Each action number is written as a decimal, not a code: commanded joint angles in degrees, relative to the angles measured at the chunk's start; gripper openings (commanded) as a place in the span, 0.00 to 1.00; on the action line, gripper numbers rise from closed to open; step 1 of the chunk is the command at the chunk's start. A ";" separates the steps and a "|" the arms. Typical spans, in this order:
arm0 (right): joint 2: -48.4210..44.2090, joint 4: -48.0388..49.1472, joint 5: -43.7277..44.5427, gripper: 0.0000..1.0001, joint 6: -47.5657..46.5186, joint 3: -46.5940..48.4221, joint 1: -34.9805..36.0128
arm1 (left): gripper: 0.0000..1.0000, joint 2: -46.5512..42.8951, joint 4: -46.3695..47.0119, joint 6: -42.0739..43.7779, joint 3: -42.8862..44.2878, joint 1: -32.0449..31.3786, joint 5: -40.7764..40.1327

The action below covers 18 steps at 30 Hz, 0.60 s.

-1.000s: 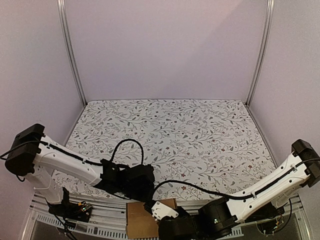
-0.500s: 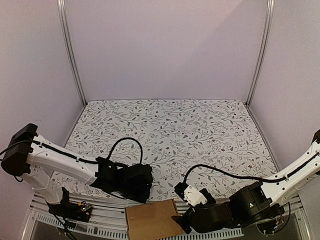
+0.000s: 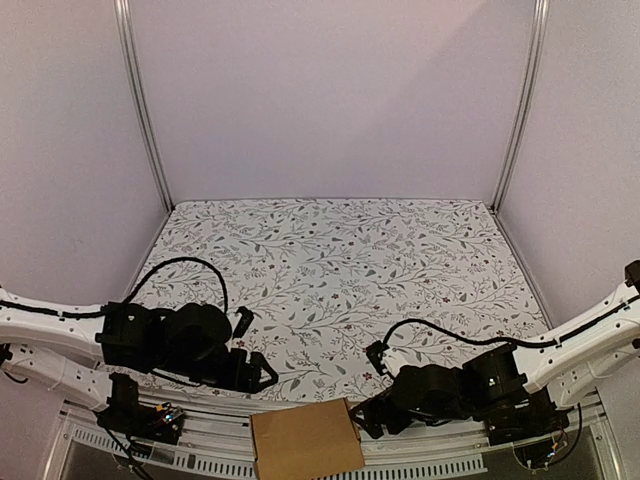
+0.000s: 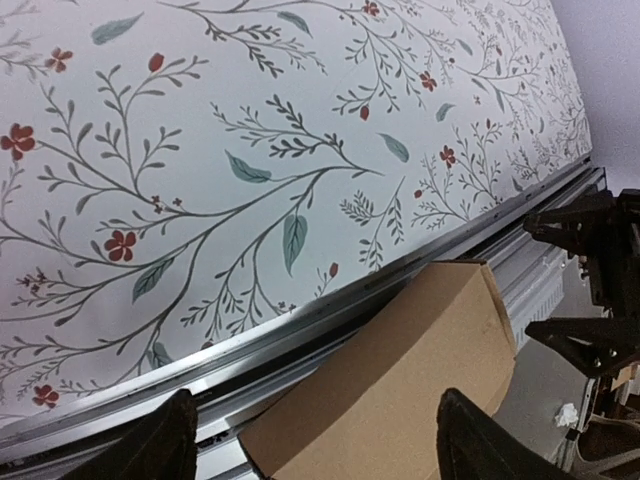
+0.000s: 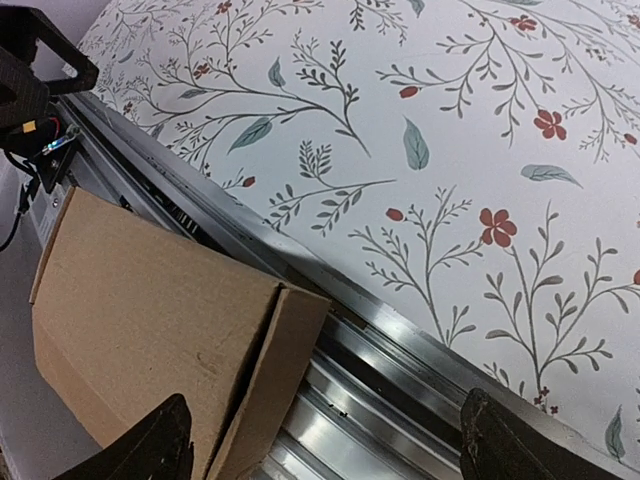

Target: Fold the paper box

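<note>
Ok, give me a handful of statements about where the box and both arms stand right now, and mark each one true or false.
1. The paper box lies on the flowered table cover. False: it sits over the metal rail at the near edge, off the cover.
2. The left jaws and the right jaws both stand open. True.
3. The right jaws are clamped on the box. False: neither pair touches it; it lies free.
4. The box is plain brown with no print. True.
5. In the top view the box lies between the two arms. True.
</note>
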 commanded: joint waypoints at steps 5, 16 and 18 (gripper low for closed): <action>5.42 15.63 -21.74 0.86 3.31 -1.68 -5.27 | 0.90 -14.47 9.58 -10.51 -15.21 3.85 11.89; 18.91 28.54 -28.92 0.81 10.15 -1.71 -6.23 | 0.90 -14.40 18.07 -13.83 -22.64 4.89 17.14; 20.53 29.99 -29.41 0.81 10.39 -1.41 -6.27 | 0.91 -12.29 20.27 -13.66 -23.19 4.89 18.08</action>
